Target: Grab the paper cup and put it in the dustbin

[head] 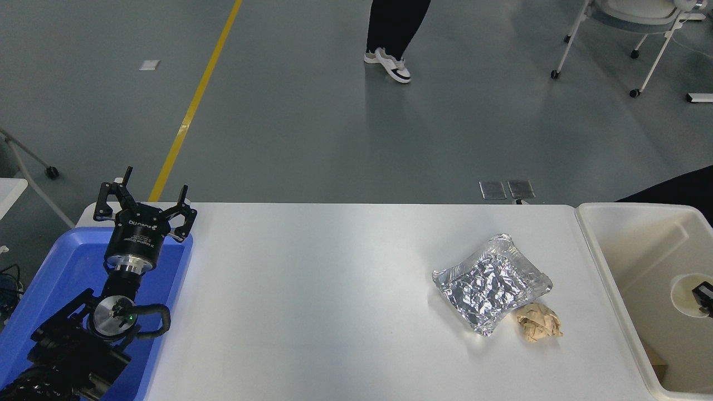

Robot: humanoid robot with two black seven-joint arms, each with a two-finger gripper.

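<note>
you are carrying the small cream-white paper cup (689, 288) over the large cream-white plastic dustbin (604, 262), at the right edge. only a black tip of the right gripper (704, 292) is showing against the cup; whether it is pinching cannot be told. the left gripper (146, 201) is sitting spread above the blue plastic tray (53, 278). releasing toward the rim is risking a bounce out onto the white table (312, 289).

A crinkled silver foil pouch (492, 283) lies on the white table (334, 289), well left of the gripper at the right edge, touching a crumpled tan paper ball (538, 322). A blue tray (50, 289) sits beneath the left gripper. A person's legs (394, 28) stand beyond.
</note>
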